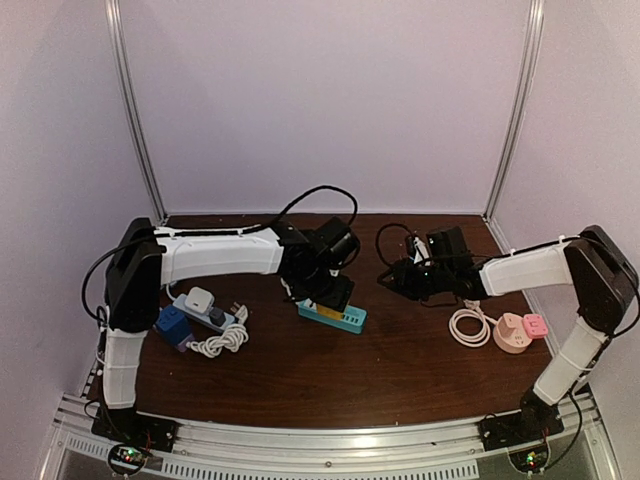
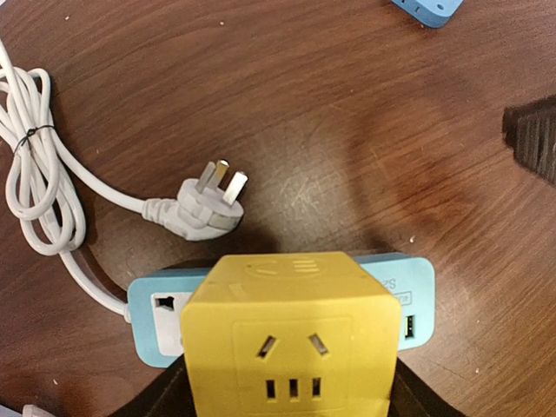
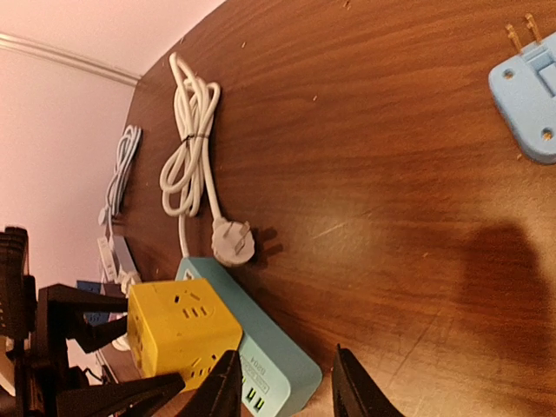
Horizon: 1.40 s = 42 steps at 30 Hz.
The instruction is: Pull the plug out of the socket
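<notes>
A yellow cube plug (image 2: 291,334) sits on top of a teal socket strip (image 2: 408,295), which lies flat on the brown table. My left gripper (image 2: 291,395) is closing on the cube, one dark finger on each side. From above, the left gripper (image 1: 325,292) covers most of the cube over the strip (image 1: 340,318). In the right wrist view the cube (image 3: 178,330) rests on the strip (image 3: 278,365). My right gripper (image 3: 287,395) is open, and the strip's near end lies beside its left finger. It hovers right of the strip (image 1: 397,280).
The strip's white plug (image 2: 211,208) and coiled cable (image 2: 35,165) lie loose on the table. A blue adapter (image 3: 530,95) lies further out. A white strip with adapters (image 1: 205,308) and a blue cube (image 1: 172,326) sit left. A pink socket (image 1: 516,333) with a cable sits right.
</notes>
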Each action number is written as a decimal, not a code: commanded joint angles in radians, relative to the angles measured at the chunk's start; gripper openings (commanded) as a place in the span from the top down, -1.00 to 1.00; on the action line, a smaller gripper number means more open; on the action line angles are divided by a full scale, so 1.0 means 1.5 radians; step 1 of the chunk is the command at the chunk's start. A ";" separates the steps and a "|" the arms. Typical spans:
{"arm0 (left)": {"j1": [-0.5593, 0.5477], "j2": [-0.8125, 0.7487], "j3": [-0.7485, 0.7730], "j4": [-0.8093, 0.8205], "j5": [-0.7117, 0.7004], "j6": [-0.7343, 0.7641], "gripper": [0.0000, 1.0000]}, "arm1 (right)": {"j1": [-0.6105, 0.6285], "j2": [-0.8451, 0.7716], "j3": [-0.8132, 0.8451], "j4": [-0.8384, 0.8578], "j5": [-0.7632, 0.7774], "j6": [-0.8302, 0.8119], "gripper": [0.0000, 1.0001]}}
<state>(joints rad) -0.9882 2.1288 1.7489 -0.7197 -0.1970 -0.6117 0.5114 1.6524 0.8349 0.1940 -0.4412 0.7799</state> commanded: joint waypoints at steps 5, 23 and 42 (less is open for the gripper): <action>-0.001 0.021 0.019 -0.012 -0.031 -0.010 -0.25 | 0.053 0.040 -0.050 0.166 -0.059 0.146 0.69; -0.001 0.029 0.042 -0.009 -0.040 -0.007 -0.09 | 0.147 0.118 -0.014 0.130 0.001 0.254 1.00; -0.004 0.021 0.108 -0.022 -0.031 0.024 0.45 | 0.168 0.156 -0.010 0.075 0.073 0.305 1.00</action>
<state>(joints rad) -0.9882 2.1689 1.8324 -0.7940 -0.2401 -0.6003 0.7536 1.8400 0.8318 0.3740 -0.3935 1.2118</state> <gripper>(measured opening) 0.626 0.008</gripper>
